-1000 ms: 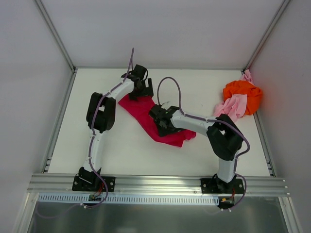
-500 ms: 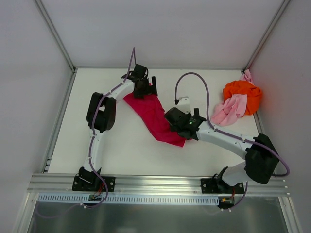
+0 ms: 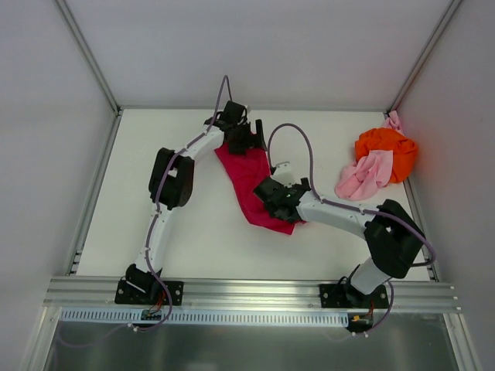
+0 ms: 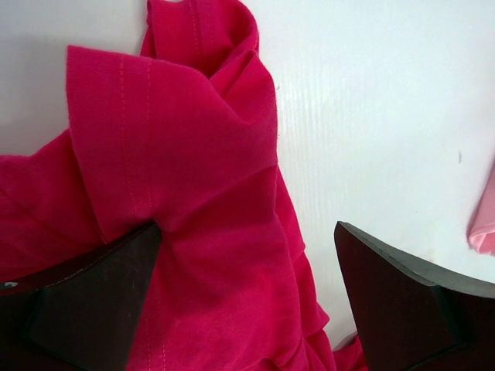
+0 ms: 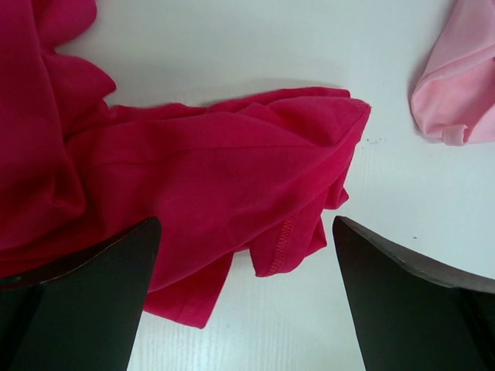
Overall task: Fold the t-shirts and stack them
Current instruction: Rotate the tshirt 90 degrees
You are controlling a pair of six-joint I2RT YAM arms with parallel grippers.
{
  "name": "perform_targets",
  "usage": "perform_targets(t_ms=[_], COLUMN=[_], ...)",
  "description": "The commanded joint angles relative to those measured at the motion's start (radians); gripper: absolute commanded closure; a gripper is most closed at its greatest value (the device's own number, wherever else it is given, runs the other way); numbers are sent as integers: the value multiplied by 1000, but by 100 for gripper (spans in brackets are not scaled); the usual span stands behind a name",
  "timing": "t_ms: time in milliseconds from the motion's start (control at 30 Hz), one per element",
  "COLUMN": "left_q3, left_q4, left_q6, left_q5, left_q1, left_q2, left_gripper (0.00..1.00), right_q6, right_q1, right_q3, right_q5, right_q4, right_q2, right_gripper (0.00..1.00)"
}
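Crimson cloth lies crumpled in a long bunched band across the middle of the white table (image 3: 186, 232), running from near right to far left: it is the red t-shirt (image 3: 249, 179), not yet spread flat. Closest to the bases, the right gripper (image 3: 272, 201) hangs over the near end of the band, its jaws wide apart and holding nothing. Its wrist view shows a hemmed edge and a folded corner lying loose between the dark fingers (image 5: 77, 301), with bare table beyond. Farther back, the left gripper (image 3: 241, 139) sits over the far end, jaws likewise spread and empty, with a stitched hem doubled over just ahead of it. Well apart, in the far right corner, the pink t-shirt (image 3: 362, 175) and the orange t-shirt (image 3: 387, 151) lie heaped together, touching, neither folded. The step in hand appears to be flattening the red one before any fold. The next move likely calls for each gripper to come down and pinch a hem or corner at its own end, then draw the cloth apart until it lies smooth; catching several bunched layers at once would probably keep the wrinkles.
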Motion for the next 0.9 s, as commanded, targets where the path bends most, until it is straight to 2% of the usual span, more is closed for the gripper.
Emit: perform_targets(t_ms=[0,233,367,500,600,767,867], left_q3=[62,85,122,132,132,122,122], left_q4=[0,-13,-33,-25,-28,-23,-8], left_q6=[-34,-37,-55,-71,-69,-69,-75], left_q5=[57,16,16,40,34,39,47], left_q1=[-8,9,32,34,38,44,47], left_q2=[48,55,77,94,91,72,61], left_gripper=[1,1,1,1,1,1,1], right_q6=[40,119,156,120,61,29,0], right_q1=[8,21,81,124,143,187,219], right_q3=[55,222,300,242,152,85,102], right_q5=[80,169,135,25,-142,-253,-282], right_q4=[-64,-324,-450,-382,-270,-165,-145], right_q2=[36,235,320,293,216,115,116], right_gripper=[0,0,0,0,0,0,0])
